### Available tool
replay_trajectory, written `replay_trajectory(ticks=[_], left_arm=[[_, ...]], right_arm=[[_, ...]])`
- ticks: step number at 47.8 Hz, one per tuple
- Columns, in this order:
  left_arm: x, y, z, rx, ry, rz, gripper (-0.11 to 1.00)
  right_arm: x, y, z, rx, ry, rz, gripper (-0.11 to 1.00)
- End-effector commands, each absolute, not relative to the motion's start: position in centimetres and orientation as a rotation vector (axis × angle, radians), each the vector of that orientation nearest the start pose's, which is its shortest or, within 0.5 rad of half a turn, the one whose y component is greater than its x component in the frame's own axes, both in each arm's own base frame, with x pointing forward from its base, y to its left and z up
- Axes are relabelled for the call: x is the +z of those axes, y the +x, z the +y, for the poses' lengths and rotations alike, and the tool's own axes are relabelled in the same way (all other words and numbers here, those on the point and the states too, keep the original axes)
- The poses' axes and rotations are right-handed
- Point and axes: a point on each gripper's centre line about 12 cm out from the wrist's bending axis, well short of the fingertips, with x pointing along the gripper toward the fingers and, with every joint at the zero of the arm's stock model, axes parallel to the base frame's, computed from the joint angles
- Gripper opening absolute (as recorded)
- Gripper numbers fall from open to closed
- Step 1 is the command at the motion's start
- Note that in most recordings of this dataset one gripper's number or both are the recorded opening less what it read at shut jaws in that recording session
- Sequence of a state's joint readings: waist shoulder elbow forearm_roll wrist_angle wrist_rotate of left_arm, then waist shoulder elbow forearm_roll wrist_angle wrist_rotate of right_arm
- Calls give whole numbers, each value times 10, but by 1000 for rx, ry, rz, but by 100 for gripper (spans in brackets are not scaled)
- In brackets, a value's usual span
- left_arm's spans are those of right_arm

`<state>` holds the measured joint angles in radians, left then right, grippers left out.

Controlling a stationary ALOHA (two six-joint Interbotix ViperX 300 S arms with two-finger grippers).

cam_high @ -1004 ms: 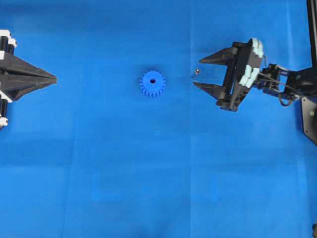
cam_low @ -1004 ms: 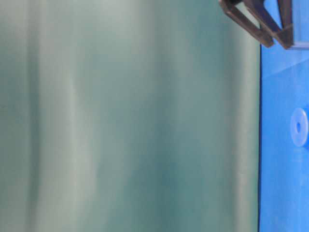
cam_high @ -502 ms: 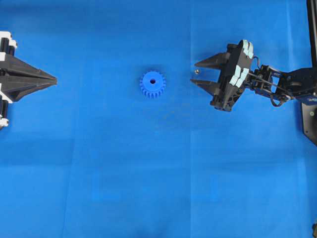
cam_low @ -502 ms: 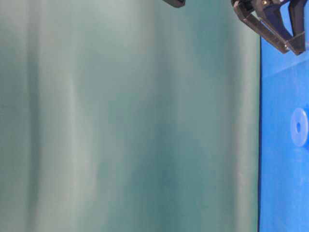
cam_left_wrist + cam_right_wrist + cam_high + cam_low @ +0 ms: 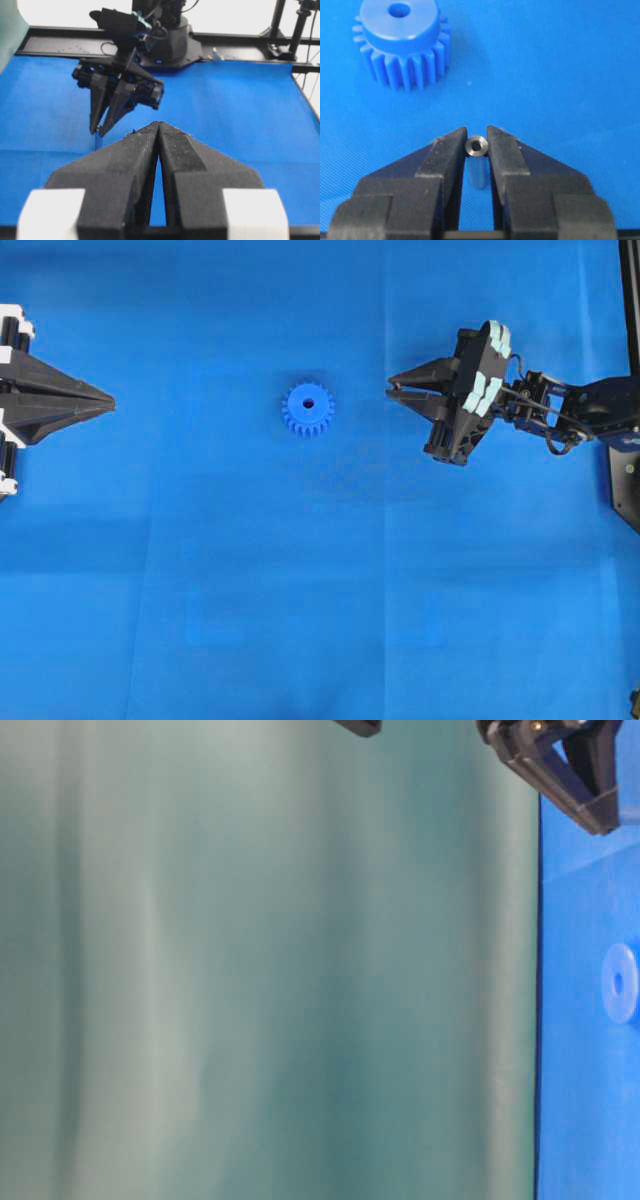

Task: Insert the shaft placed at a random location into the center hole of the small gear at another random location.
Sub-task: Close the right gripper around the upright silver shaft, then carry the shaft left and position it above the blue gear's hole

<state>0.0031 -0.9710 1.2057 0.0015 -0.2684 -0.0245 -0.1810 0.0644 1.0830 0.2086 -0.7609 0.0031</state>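
The blue cloth (image 5: 300,620) carries the small gear (image 5: 308,410) near its middle. The left gripper (image 5: 105,399), jaws together, waits at the left edge. The right gripper (image 5: 476,137) clamps the shaft (image 5: 476,160) beside the gear; light, stiff, probably slippery, it is best pinched mid-length.

The small gear (image 5: 308,409) is seen lying flat just above the middle of the frame on the blue cloth (image 5: 300,590), with the center hole (image 5: 308,403) dark in its hub. The right end effector (image 5: 392,390) is placed to its right, well apart, tips drawn together. The left end effector (image 5: 108,399) is held pressed together at the left edge.
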Motion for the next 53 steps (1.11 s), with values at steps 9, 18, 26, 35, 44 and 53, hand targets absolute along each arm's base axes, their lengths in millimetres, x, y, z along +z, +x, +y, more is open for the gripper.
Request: replay_trajectory(ticks=[9, 18, 26, 35, 44, 53], left_arm=[[283, 197, 1, 5, -23, -45, 0], [283, 197, 1, 5, -21, -46, 0], [283, 197, 1, 4, -23, -45, 0], [283, 197, 1, 4, -23, -45, 0], [282, 197, 1, 4, -23, -40, 0], [281, 197, 1, 4, -23, -37, 0]], right_arm=[[158, 310, -70, -317, 160, 317, 3], [176, 310, -69, -297, 137, 321, 3], [177, 320, -69, -291, 137, 319, 3], [180, 345, -63, -261, 131, 312, 3], [184, 377, -59, -234, 129, 319, 3], [187, 398, -58, -220, 130, 322, 3]])
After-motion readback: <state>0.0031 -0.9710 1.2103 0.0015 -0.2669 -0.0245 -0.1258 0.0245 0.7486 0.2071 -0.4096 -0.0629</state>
